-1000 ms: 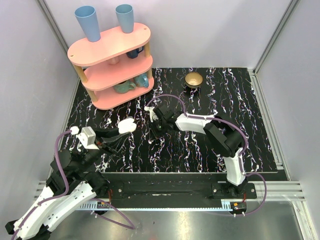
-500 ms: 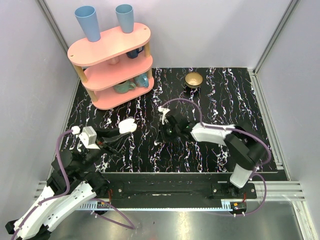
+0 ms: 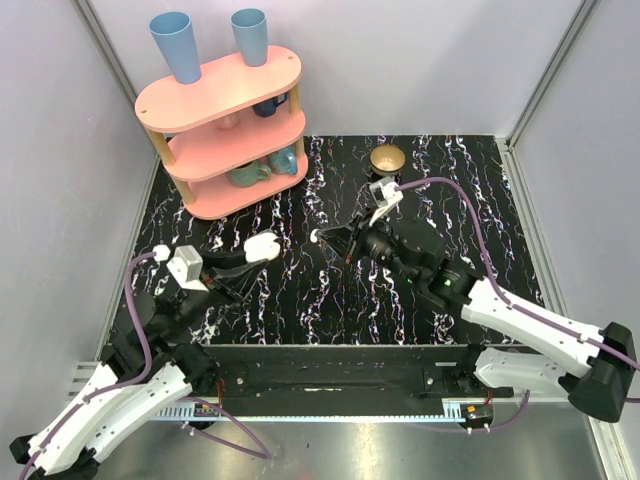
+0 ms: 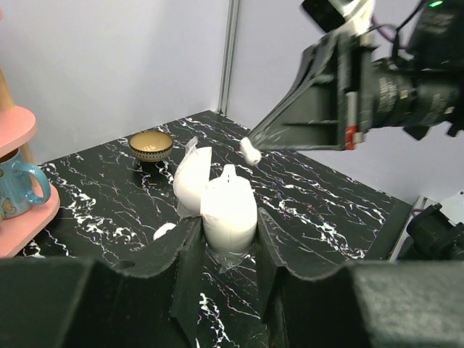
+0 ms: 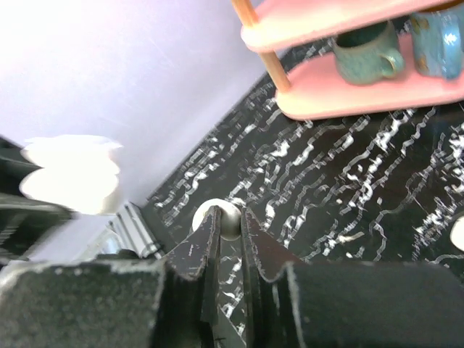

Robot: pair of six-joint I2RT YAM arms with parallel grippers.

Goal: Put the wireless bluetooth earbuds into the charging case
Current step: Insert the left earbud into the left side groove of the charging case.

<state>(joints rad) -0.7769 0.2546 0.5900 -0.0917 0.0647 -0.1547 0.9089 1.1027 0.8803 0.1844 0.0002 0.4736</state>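
My left gripper (image 3: 256,252) is shut on the open white charging case (image 3: 263,246) and holds it above the table. In the left wrist view the case (image 4: 229,206) stands upright between the fingers (image 4: 181,254) with its lid (image 4: 191,177) tilted back. My right gripper (image 3: 320,236) is shut on one white earbud (image 3: 314,236), a little right of the case and apart from it. That earbud also shows in the left wrist view (image 4: 250,150) and in the right wrist view (image 5: 228,217). A second small white earbud (image 4: 164,230) lies on the table beside the case.
A pink three-tier shelf (image 3: 225,125) with mugs and two blue cups stands at the back left. A gold bowl (image 3: 388,158) sits at the back centre. The black marbled table (image 3: 480,210) has raised rails at its right and near edges.
My right arm has swung round and stretched out; its gripper has lifted off the table with the earbud and now points left toward the case. My left gripper has shifted slightly right with the case.
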